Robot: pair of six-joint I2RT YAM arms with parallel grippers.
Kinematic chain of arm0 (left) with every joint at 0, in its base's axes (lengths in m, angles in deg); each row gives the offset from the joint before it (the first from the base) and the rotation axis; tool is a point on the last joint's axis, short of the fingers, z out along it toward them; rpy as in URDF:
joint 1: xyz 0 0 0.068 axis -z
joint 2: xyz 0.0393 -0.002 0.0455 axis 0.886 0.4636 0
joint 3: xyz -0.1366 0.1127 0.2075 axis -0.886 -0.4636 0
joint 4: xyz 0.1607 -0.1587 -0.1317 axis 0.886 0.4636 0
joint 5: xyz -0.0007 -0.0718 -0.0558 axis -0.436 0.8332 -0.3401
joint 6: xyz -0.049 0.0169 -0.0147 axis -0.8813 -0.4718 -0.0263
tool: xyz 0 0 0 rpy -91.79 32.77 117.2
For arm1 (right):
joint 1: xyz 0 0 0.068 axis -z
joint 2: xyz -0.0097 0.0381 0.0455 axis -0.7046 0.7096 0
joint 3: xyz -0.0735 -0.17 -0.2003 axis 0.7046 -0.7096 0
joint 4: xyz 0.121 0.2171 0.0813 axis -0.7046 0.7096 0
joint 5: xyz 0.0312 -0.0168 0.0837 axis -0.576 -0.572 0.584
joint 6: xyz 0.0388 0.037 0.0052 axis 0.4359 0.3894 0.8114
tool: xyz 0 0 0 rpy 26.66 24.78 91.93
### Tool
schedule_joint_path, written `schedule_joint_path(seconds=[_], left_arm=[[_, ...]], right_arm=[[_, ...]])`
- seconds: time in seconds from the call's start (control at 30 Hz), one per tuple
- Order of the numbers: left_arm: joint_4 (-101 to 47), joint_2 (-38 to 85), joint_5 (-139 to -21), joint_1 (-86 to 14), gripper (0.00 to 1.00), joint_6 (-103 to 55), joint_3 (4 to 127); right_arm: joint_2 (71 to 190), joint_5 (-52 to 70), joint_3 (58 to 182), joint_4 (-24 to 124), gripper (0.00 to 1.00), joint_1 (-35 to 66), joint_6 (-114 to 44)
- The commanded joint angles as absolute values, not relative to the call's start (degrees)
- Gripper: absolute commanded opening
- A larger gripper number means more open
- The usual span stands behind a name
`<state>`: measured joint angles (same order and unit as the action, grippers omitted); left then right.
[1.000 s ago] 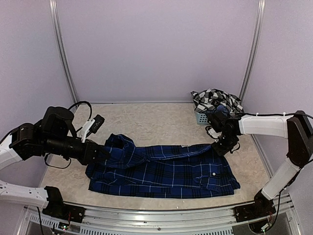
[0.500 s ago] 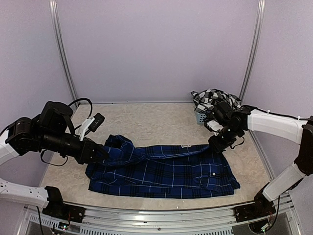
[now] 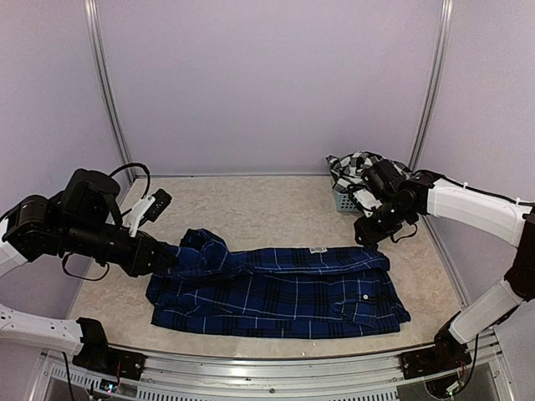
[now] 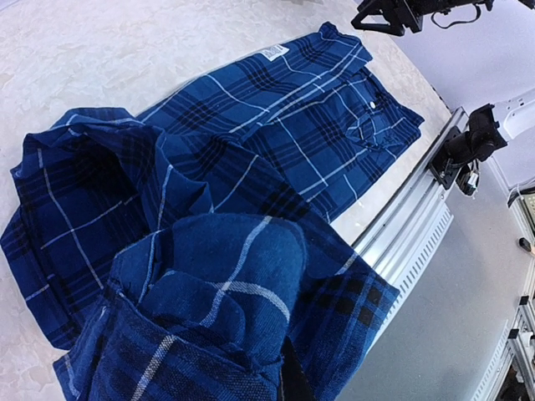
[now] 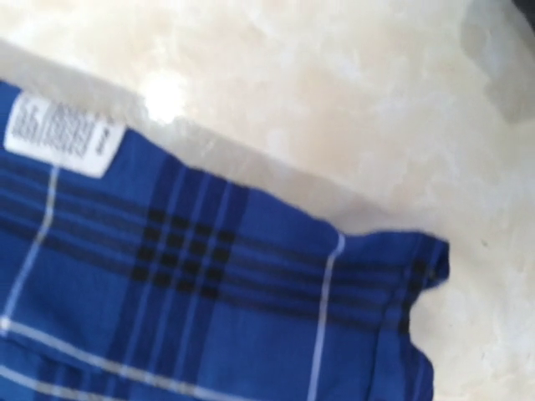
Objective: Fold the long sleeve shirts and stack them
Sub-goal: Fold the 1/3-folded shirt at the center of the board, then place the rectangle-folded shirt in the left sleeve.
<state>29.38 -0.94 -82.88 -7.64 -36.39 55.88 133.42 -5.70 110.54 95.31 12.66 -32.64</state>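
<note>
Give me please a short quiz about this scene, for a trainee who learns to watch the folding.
1. True or false: the checked shirt lies over the basket.
2. Which pincer grips the navy shirt: A left, B right, C both?
3. What white thing is sewn near the navy shirt's far edge?
Key: 1 true; 2 A, the left pincer; 3 a label.

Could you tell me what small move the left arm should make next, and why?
Probably carry the held end rightward over the flat body: the left gripper is shut on the navy shirt at its bunched left end; the right gripper hangs clear.
</note>
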Motion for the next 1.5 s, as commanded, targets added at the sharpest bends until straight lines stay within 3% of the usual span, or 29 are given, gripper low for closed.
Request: schedule_joint_path(seconds=[0.0,0.7,1.27,1.47], left_arm=[[29.7,-1.3,-82.7,-7.5,0.0,-35.1,56.3],[20.6,4.6,-79.8,-7.7,0.04,-31.8,49.2],[7.0,22.7,-76.4,-7.3,0.04,-10.3,55.5],[5.0,28.4,-73.2,-2.8,0.07,-7.5,56.4]], right_arm=[[133.6,-3.9,111.9,92.0,0.48,12.3,-31.6],[148.5,0.8,99.9,82.5,0.45,14.2,-28.0],[136.7,11.6,101.3,77.1,0.47,13.5,-30.2],[134.7,12.8,98.9,74.4,0.48,13.5,-28.8]])
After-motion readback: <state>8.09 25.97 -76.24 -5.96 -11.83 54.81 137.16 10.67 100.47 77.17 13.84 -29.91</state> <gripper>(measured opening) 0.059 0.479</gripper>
